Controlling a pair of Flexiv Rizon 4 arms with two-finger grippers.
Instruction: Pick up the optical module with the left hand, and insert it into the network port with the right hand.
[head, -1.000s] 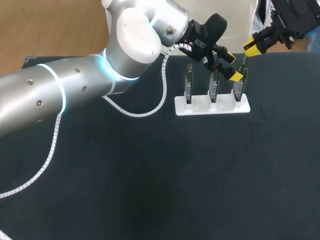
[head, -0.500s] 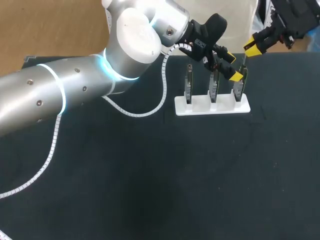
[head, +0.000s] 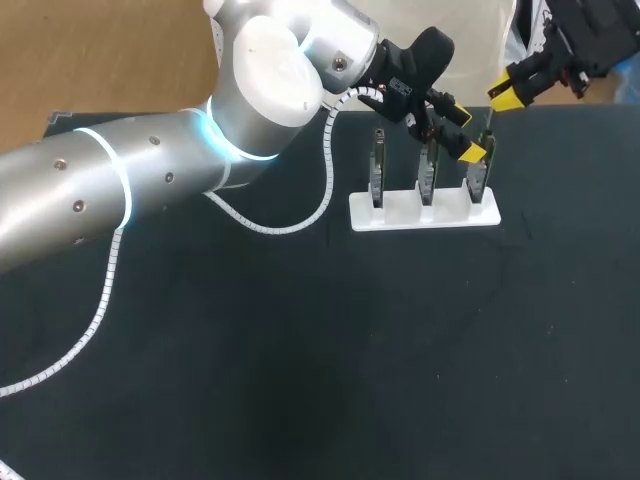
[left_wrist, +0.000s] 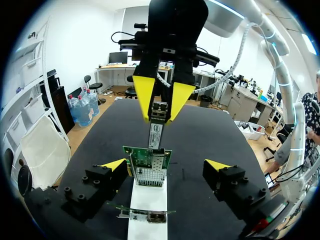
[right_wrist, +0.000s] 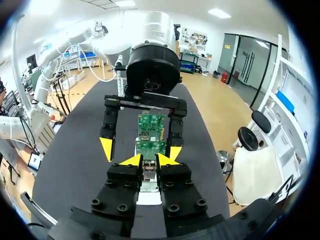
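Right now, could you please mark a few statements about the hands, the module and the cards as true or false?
1. The right hand is shut on the optical module. True.
2. The left hand grips the module. False: it is open, with a finger on either side of a card.
3. The white holder carries three upright cards. True.
4. The module lies flat on the table. False: the right hand holds it upright over that card.

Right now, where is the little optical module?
In the left wrist view, the optical module is pinched in the right gripper, just above the green network card that stands between the open fingers of the left gripper.
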